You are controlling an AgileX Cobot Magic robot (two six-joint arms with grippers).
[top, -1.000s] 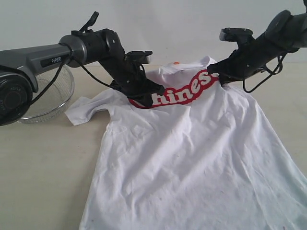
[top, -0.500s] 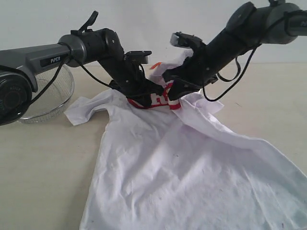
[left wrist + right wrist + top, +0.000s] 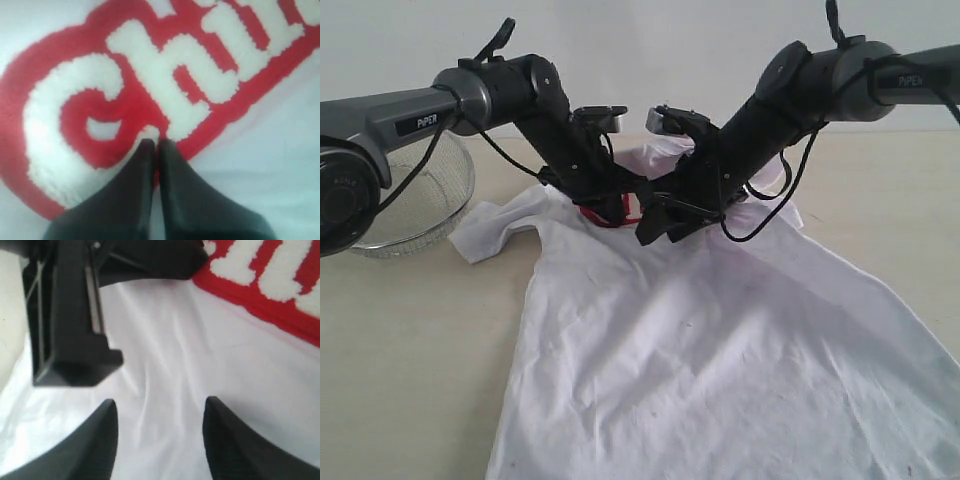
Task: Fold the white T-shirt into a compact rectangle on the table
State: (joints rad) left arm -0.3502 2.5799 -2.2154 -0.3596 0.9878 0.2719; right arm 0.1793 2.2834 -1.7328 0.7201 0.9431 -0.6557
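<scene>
On the table (image 3: 410, 380), the T-shirt (image 3: 720, 360) lies spread, hem toward the exterior camera, one sleeve (image 3: 485, 235) reaching toward the basket (image 3: 415, 205). The left end effector (image 3: 152, 145) is closed, its tips on the red lettering (image 3: 150, 75); whether cloth is pinched between them I cannot tell. Just beside it, the right end effector (image 3: 157, 412) hangs open over bare white cloth, gripping nothing. The shirt looks light, limp and soft: it will likely sag, wrinkle and hold no crease unaided. It is probably best taken at shoulder seams or hem corners, pinching both layers.
</scene>
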